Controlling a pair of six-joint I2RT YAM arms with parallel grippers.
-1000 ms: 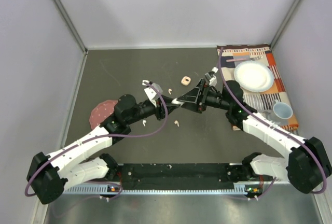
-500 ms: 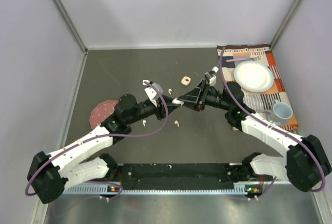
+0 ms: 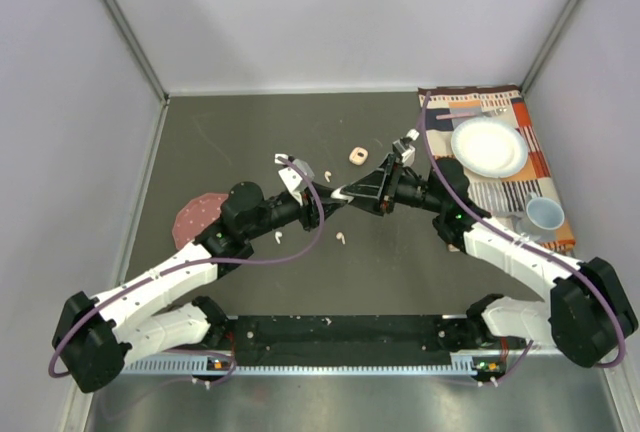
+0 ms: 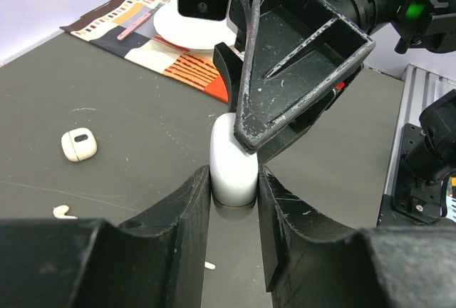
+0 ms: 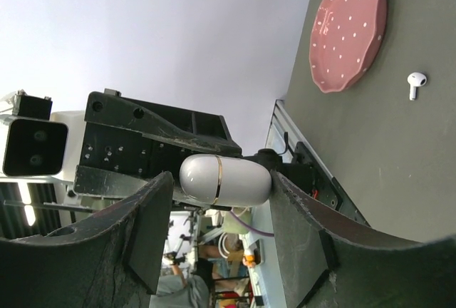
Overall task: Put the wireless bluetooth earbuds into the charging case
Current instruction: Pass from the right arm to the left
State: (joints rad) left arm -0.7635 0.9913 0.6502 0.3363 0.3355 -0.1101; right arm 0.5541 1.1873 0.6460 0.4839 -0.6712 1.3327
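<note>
- On one dark grey table [image 3: 400, 282], walled by pale panels, everything below is logged.
- Two white-and-black robot arms, left [image 3: 160, 292] and right [image 3: 520, 257], meet tip to tip at the table's middle.
- One left gripper [image 4: 234, 176]: black jaws clamped on the lower sides of the white case, which stands upright between them.
- One right gripper [image 5: 222, 187]: jaws bracket the same case from the far side. Whether they press on it cannot be told.
- One rectangular patterned placemat [image 3: 510, 197], orange, black and cream, lies at the table's right edge.
- One round white plate [image 3: 489, 146] rests on the placemat.
- One round pink dotted plate [image 3: 198, 214] sits at the table's left, beside the left arm.
- One pale cup [image 3: 545, 214] stands on the placemat's near end.
- Two charging cases: one glossy white rounded case [image 4: 231, 165] with a thin gold seam, held as noted, and one small peach square case [image 3: 357, 156], on the table just beyond the grippers.
- Three tiny stemmed earbuds [image 3: 343, 238] counted for certain, all loose on the table near the grippers and outside both cases. A possible fourth by the left wrist is too small to tell.
</note>
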